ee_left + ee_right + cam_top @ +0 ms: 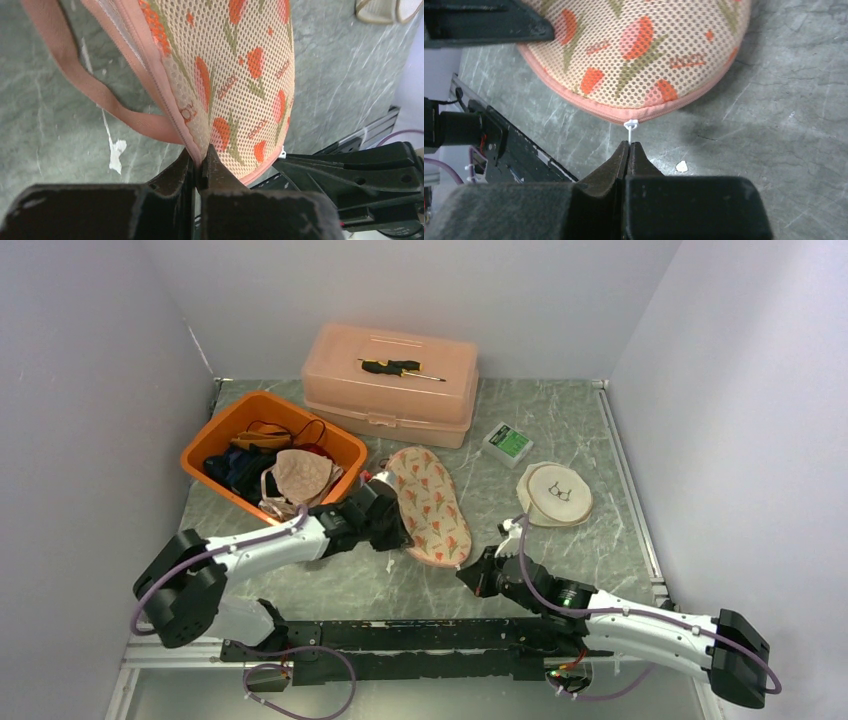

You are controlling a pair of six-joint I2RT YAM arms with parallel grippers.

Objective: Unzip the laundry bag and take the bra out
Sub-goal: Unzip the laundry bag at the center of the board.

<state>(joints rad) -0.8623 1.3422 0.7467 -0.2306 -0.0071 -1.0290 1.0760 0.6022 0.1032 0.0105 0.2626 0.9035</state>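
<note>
**Item: mesh laundry bag, zipped, gripped at two points**

Main piece: the laundry bag (432, 508), cream mesh printed with orange and pink tulips and edged in pink trim, is held up off the green marbled table (580, 555) at its near end by both grippers. It is sitting near the centre, between the two arms, with its long axis running away from the bases.

Left gripper (201, 161): its jaws are pressing together on the bag's pink zippered edge and pinching a fold of mesh and trim between the fingertips. A pink strap (95, 92) is looping off the bag onto the table beside it.

Right gripper (629, 146): its fingers are closing tight on the small white zipper pull (630, 124), which is hanging from the bag's near rounded end. The zip is running closed along the seam on either side of the pull.

Surrounding stock:
- An orange basket (205, 448) is sitting to the left of the bag, heaped with clothing.
- A pink plastic case (390, 395) is standing at the back, carrying a screwdriver (400, 367) on its lid.
- A small green-and-white box (508, 443) is lying right of the case.
- A round cream pouch (555, 495) is resting to the right of the bag, apart from it.
</note>
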